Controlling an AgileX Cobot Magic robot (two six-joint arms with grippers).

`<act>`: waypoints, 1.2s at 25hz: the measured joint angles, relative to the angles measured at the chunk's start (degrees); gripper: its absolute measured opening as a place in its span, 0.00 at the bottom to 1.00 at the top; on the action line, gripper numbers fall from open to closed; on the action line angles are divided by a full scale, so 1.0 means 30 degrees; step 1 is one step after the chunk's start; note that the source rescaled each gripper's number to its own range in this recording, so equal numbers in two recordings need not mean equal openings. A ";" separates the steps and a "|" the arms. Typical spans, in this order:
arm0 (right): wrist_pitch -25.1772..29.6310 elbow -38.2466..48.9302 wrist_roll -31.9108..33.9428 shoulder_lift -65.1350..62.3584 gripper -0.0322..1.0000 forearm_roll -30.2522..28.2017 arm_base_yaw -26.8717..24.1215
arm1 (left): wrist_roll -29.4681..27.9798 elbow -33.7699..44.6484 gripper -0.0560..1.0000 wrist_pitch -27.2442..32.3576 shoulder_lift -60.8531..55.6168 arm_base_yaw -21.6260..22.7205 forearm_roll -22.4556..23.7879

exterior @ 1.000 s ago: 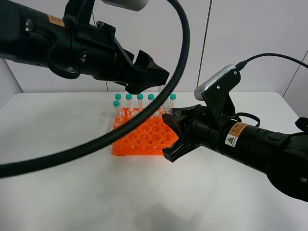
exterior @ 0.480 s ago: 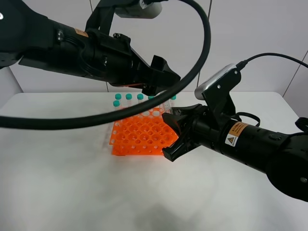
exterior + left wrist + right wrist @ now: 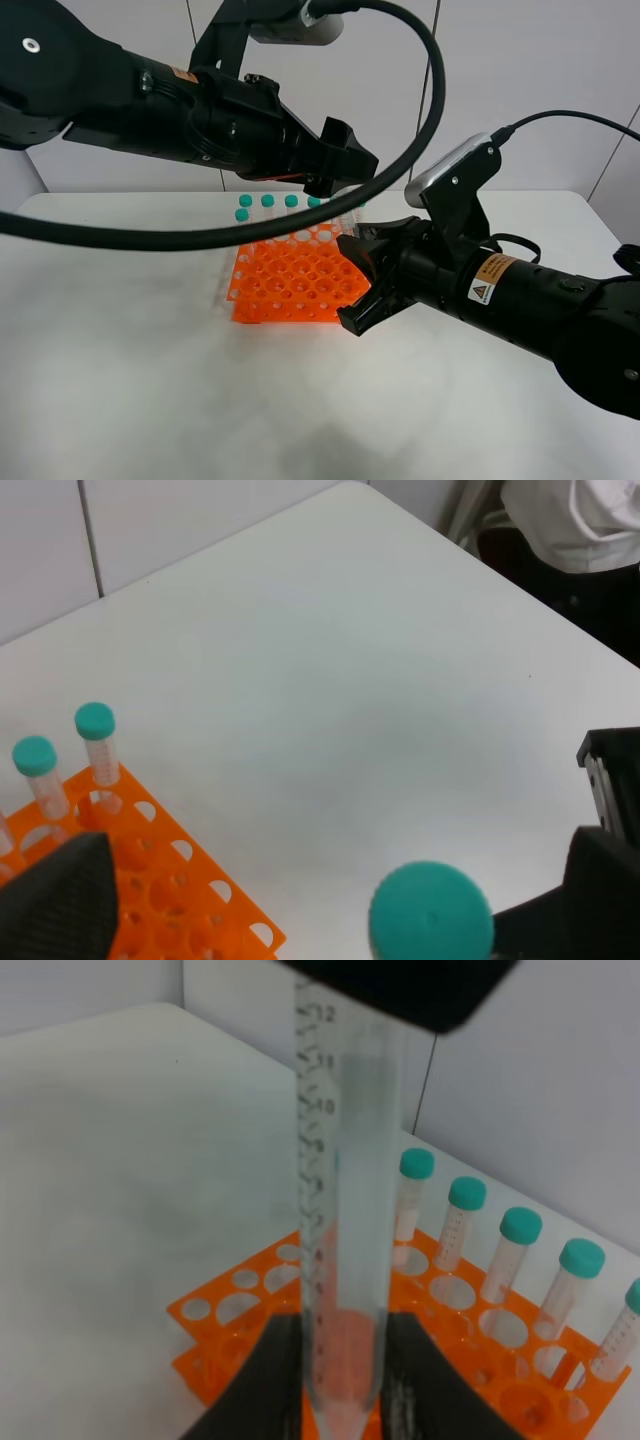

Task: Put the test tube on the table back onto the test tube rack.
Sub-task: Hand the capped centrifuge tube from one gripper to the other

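Note:
My right gripper (image 3: 360,283) is shut on the lower end of the test tube (image 3: 347,217) and holds it upright just above the near right part of the orange test tube rack (image 3: 290,285). In the right wrist view its fingers (image 3: 281,1380) press both sides of the clear tube (image 3: 342,1260). My left gripper (image 3: 345,186) has reached across and sits over the tube's top. In the left wrist view the teal cap (image 3: 430,916) lies between its wide-apart fingers (image 3: 62,900), so it is open.
Several teal-capped tubes (image 3: 267,202) stand in the rack's far row; they also show in the right wrist view (image 3: 520,1230) and the left wrist view (image 3: 95,728). The rack (image 3: 240,1305) stands mid-way on the white table (image 3: 150,380). The left arm's black cable (image 3: 200,240) arcs over the rack.
My left arm has swung right and brought its open gripper over the top of the held tube. The right gripper and the tube have stayed still.

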 joint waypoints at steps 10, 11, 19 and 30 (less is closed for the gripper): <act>-0.0585 0.0000 0.0000 0.0000 0.04 0.0182 0.0000 | 0.0000 0.0000 0.39 0.0232 0.0000 0.0000 -0.1506; -0.0582 0.0000 -0.0009 0.0000 0.04 0.0291 0.0000 | 0.0000 0.0000 0.29 0.0299 0.0000 0.0000 -0.1886; -0.0622 0.0000 -0.0317 0.0000 0.04 0.0597 0.0000 | 0.0813 0.0000 0.06 0.0372 0.0000 -0.0067 -0.2754; -0.0790 0.0000 -0.0341 0.0000 0.04 0.0690 0.0000 | 0.1474 0.0000 0.06 0.0212 0.0016 -0.0067 -0.3649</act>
